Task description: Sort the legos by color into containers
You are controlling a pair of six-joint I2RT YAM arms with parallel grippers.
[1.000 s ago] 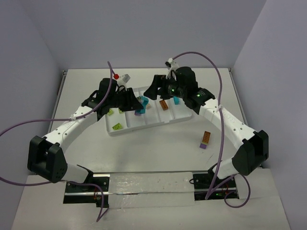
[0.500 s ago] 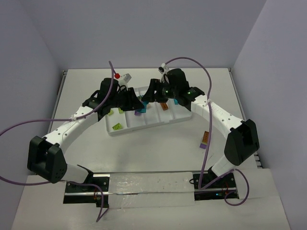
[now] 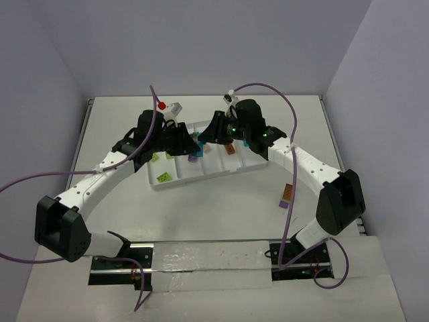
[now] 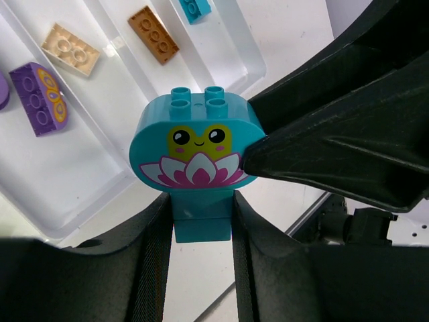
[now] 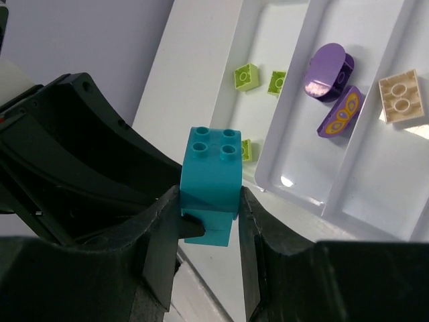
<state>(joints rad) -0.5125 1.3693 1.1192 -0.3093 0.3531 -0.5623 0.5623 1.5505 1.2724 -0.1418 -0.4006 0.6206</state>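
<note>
A teal lego with a lotus and a face printed on it hangs above the white tray. My left gripper is shut on another teal lego joined beneath it. My right gripper is shut on the lotus lego from the opposite side, jaws pressed to both flanks. In the top view the two grippers meet at the joined teal legos over the tray's middle. The tray's containers hold lime green legos, purple legos, a tan lego, an orange-brown lego and a teal lego.
An orange-brown and purple stack lies on the table right of the tray. A small white object with a red tip is part of my left arm, at the wrist. Purple cables arc over both arms.
My right gripper has moved left to the teal lego and shut its jaws on it. The left gripper has kept its hold and barely moved.
</note>
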